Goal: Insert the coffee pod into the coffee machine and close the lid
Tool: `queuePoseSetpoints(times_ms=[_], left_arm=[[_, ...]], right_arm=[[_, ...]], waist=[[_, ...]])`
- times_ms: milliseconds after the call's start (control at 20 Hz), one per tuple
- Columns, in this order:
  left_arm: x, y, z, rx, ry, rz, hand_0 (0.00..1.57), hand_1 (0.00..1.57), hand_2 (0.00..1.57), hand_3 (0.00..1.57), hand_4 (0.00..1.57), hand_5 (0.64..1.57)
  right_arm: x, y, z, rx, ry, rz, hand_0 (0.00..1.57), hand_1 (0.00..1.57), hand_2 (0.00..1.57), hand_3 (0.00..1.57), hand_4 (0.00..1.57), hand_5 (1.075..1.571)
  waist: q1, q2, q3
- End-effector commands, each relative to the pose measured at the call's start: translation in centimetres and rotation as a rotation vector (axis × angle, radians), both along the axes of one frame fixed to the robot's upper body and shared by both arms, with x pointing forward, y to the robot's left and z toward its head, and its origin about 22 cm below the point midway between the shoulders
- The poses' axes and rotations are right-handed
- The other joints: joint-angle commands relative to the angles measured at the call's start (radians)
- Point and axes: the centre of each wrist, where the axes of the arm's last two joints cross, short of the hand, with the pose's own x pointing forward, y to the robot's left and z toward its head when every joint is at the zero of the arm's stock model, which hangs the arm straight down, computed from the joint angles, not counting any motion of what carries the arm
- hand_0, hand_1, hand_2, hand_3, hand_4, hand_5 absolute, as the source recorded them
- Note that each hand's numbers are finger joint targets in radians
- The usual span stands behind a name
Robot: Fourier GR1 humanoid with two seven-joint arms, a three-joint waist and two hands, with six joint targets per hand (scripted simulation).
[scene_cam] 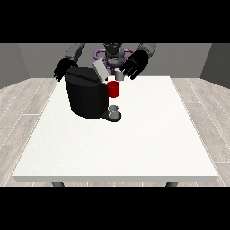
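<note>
A black coffee machine (84, 95) stands on the white table (134, 143) at the back left. Its grey lid (100, 69) is tilted up and open. A red pod holder (114, 89) sticks out at the machine's front, with a small grey cup (115, 110) on the drip tray below it. The hand at the view's right (136, 64) hovers just above and to the right of the red holder. Its fingers are curled on a small grey coffee pod (119, 74). The hand at the view's left (64, 69) hangs behind the machine's far corner, fingers relaxed and holding nothing.
The table's bare surface stretches from the machine towards the camera and to the right. The robot's torso (113, 53) stands close behind the machine. Wooden floor surrounds the table.
</note>
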Motion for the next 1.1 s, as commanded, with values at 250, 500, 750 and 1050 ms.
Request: queuePoseSetpoints(times_ms=[250, 500, 750, 1050], left_arm=[[0.5, -2.1, 2.4, 0.016, -0.023, -0.020, 1.29, 1.29, 1.32, 1.22, 0.50, 1.571], [0.4, -0.3, -0.2, 0.015, 0.012, -0.012, 1.27, 1.27, 1.30, 1.22, 0.51, 1.571], [0.5, -1.5, -2.3, 0.011, -0.004, -0.024, 1.18, 1.18, 1.25, 1.18, 0.50, 1.571], [0.7, -1.3, 1.8, 0.018, 0.012, -0.025, 1.19, 1.19, 1.27, 1.20, 0.51, 1.571]], right_arm=[[1.0, 0.4, 0.7, 0.010, -0.040, -0.006, 0.00, 0.00, 0.00, 0.00, 0.53, 1.571], [-0.1, -0.6, 0.8, 0.026, -0.014, -0.004, 0.00, 0.00, 0.00, 0.00, 0.52, 1.571], [0.3, -0.9, 2.0, 0.019, -0.020, -0.014, 0.00, 0.00, 0.00, 0.00, 0.53, 1.571], [-0.6, -0.7, -0.4, 0.033, -0.032, -0.014, 0.00, 0.00, 0.00, 0.00, 0.45, 1.571]], waist=[[0.001, 0.061, 0.0004], [-0.023, 0.034, -0.0001], [-0.012, 0.041, -0.0003], [-0.026, 0.047, 0.0003]])
